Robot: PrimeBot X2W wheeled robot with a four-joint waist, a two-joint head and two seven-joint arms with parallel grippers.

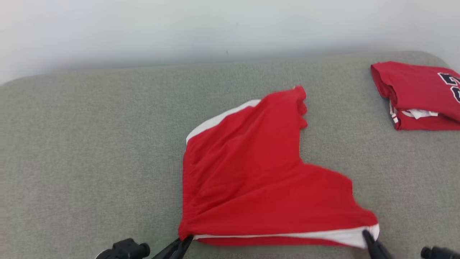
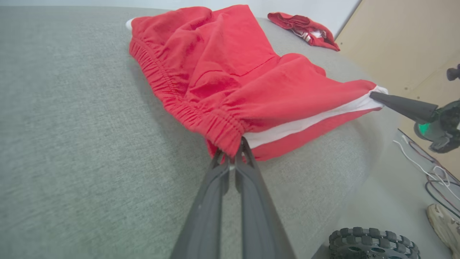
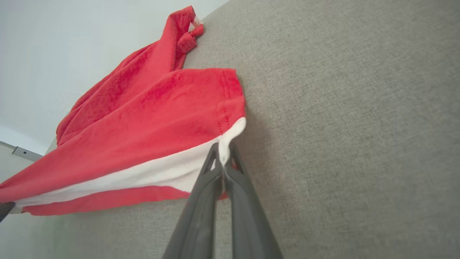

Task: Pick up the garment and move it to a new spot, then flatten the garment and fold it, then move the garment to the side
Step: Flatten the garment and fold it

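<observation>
Garment (image 1: 251, 172): red shorts with a white side stripe (image 1: 287, 235), lying on the grey padded surface (image 1: 90, 144) directly ahead of both sets of fingertips.

Left gripper (image 1: 185, 240): jaws closed, pinching the corner where the elastic waistband (image 2: 179, 97) meets the striped side.

Right gripper (image 1: 367, 235): jaws closed, pinching the leg-hem corner at the other end of the same stripe.

Key relation: the striped edge runs crosswise from one gripper to the other, drawn fairly straight between them. The rest of the cloth fans out beyond that edge, away from the fingers. The waistband leads roughly straight ahead from the left gripper. The second leg lies farthest out, bunched at its end, ahead of the gap between the grippers. Neither arm is the nearer, as each already holds its own corner. The held edge appears slightly raised off the surface, though its height cannot be confirmed.

Assessment: the flattening step looks to be in hand. The far leg and waistband show wrinkles, so the cloth is not yet flat. Any further spreading would need both grippers to move together, keeping the stripe taut. Uneven travel could skew or drag the far leg.

Other item: a folded red garment (image 1: 420, 93) lies well apart, ahead and outward of the right gripper.
</observation>
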